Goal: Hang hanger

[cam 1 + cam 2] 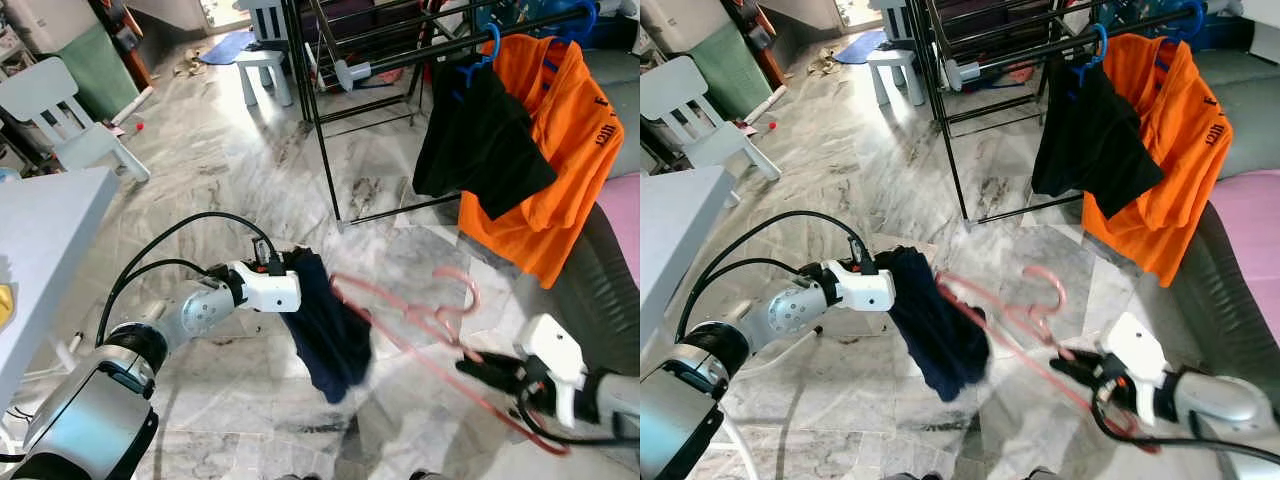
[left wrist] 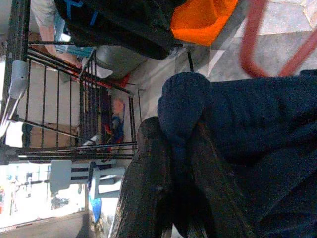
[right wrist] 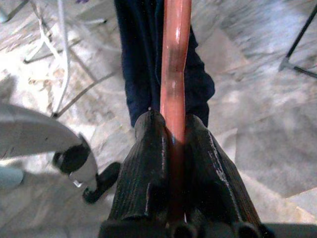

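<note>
A pink hanger (image 1: 420, 320) hangs in the air over the marble floor, blurred. My right gripper (image 1: 478, 368) is shut on one of its sloping arms. A dark navy garment (image 1: 325, 330) hangs beside the hanger's left end. My left gripper (image 1: 300, 262) is shut on a bunched fold of that garment (image 2: 183, 109). The black clothes rack (image 1: 330, 110) stands behind, carrying a black garment (image 1: 478, 130) and an orange shirt (image 1: 555, 130) on blue hangers (image 1: 490, 45).
A white table (image 1: 40, 240) is at the left edge. Small white chairs (image 1: 60, 110) and a white stool (image 1: 262, 65) stand farther back. A grey sofa with a pink cover (image 1: 615, 250) lies on the right. Open marble floor (image 1: 230, 170) lies before the rack.
</note>
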